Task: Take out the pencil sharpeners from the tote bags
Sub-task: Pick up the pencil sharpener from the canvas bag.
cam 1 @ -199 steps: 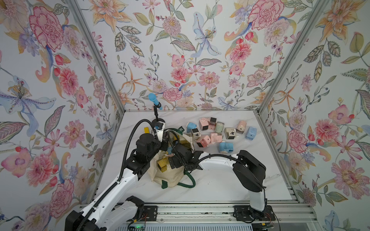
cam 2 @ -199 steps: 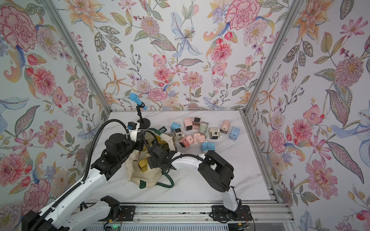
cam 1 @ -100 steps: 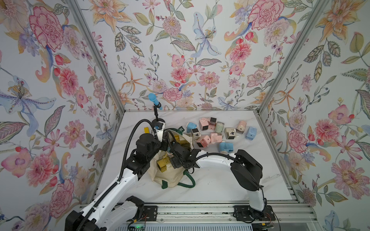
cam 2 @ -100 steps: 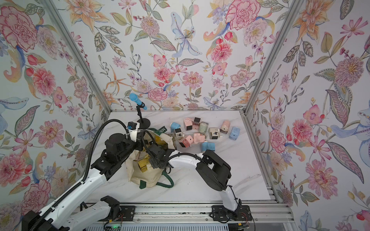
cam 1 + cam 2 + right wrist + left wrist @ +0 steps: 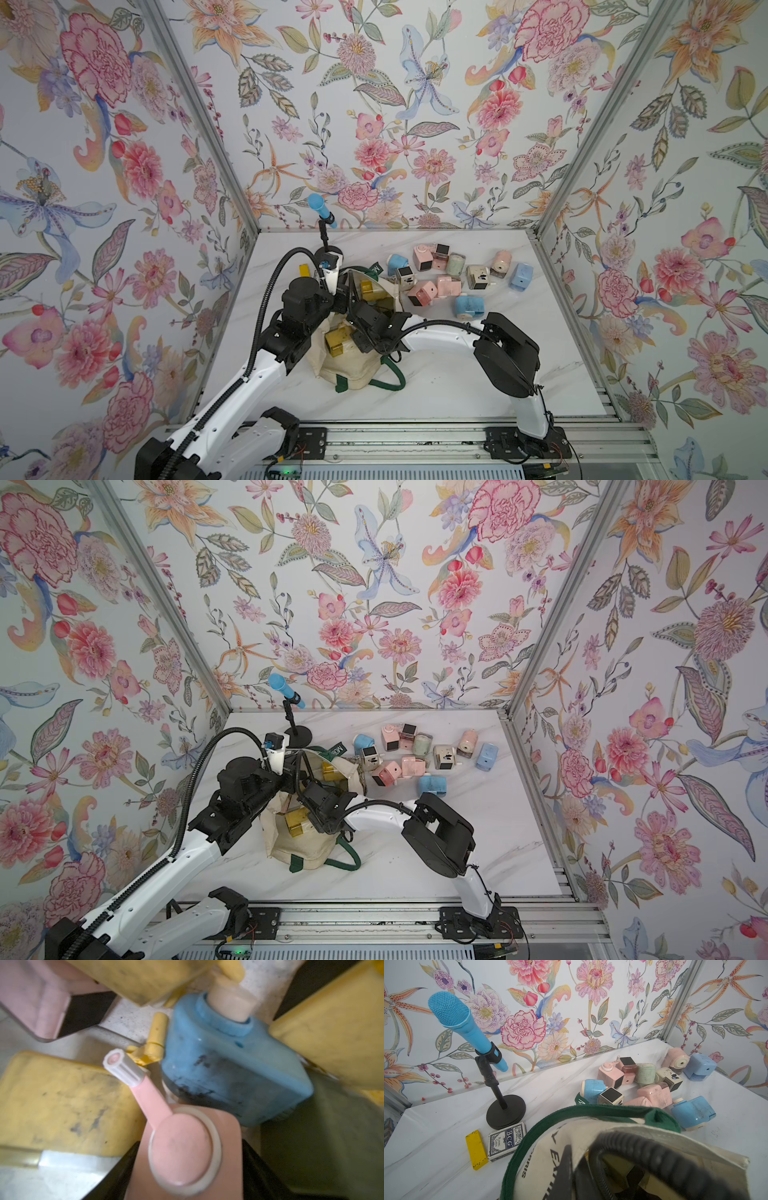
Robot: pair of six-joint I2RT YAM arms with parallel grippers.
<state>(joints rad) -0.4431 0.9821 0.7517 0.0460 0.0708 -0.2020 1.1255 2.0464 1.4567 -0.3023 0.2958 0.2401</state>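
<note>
Roughly halfway done

In both top views, sharpeners are lying beside the tote, yellow ones waiting inside. Left wrist: left gripper, closed, is apparently holding the tote up. Right wrist: right gripper is straddling a pink one, grip unclear.

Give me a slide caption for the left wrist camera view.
Foreground tote bag; pencil sharpeners clustered on the table beyond; microphone, card deck and yellow bar nearby.

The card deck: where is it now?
In the left wrist view, the card deck lies flat on the table between the yellow bar and the tote bag, near the microphone stand base.
</note>
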